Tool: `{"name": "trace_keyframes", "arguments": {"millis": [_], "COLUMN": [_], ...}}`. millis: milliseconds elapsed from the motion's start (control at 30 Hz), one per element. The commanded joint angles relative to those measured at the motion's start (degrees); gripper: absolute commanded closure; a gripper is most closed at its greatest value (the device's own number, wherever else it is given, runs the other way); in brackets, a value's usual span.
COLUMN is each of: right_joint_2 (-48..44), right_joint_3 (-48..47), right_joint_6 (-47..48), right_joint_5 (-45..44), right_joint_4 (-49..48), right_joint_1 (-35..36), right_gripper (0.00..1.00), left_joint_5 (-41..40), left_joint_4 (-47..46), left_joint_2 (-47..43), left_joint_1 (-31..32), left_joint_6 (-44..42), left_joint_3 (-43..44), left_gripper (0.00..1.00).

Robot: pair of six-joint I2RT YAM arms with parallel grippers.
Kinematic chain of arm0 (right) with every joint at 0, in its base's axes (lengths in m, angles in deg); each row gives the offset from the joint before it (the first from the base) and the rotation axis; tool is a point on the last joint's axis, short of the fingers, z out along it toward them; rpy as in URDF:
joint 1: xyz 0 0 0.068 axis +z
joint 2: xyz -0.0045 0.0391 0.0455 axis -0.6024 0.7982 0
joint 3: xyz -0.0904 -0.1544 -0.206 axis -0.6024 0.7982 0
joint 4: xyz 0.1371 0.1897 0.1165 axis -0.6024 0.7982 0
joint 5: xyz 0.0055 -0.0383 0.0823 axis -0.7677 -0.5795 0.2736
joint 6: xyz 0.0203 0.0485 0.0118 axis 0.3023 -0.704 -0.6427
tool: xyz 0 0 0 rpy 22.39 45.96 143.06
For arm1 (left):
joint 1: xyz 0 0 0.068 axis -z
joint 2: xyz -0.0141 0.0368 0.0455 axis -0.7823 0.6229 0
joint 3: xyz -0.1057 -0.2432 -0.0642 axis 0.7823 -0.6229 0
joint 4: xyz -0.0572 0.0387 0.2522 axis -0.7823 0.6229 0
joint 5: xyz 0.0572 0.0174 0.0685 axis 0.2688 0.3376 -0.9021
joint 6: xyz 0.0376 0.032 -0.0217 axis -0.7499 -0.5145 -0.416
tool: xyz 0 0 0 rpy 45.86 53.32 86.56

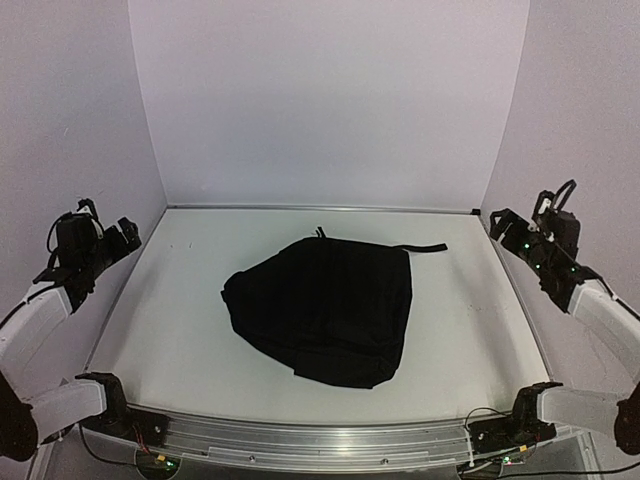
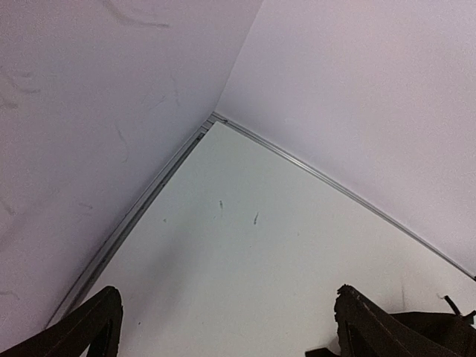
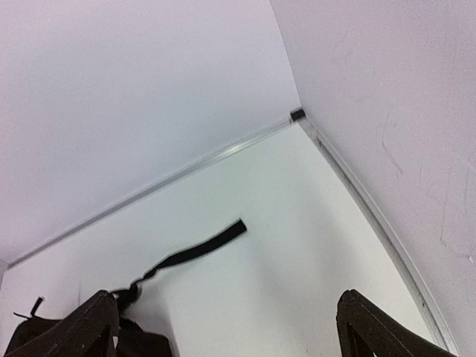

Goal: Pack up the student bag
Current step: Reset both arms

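Top external view: bag midway between two idle arms

The student bag [image 1: 322, 308] lies slumped flat at the middle of the table [image 1: 165, 345], well apart from both arms. The left gripper [image 1: 122, 238] hangs at the left wall and the right gripper [image 1: 505, 228] at the right wall, both with jaws spread and empty. The bag lies inward of each. It has no clear long axis. Its loose strap [image 1: 425, 247] points far-right, so the right arm looks marginally nearer. Black soft fabric, and the bag appears closed. No loose items are in sight.
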Motion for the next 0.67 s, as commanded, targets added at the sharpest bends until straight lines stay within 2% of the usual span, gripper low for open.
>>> {"name": "trace_keyframes", "arguments": {"millis": [0, 267, 633], "right_joint_2": [-4.8, -10.18, -10.05], "right_joint_3": [10.08, 27.99, 28.61], "right_joint_6": [2.87, 6.93, 7.78], "right_joint_5": [-4.33, -5.67, -6.13], "right_joint_4": [-18.45, -41.77, -42.26], "right_joint_1": [0.15, 0.15, 0.1], "right_gripper": [0.02, 0.02, 0.02], "left_joint_5": [-7.22, -9.92, -10.36], "left_joint_4": [-10.23, -17.63, -18.27], "left_joint_2": [-2.78, -1.67, -2.73], "left_joint_1": [0.11, 0.11, 0.14], "left_joint_6": [-3.28, -4.26, -4.93], "left_joint_3": [-7.31, -16.55, -18.69], "left_gripper": [0.0, 0.0, 0.0]}}
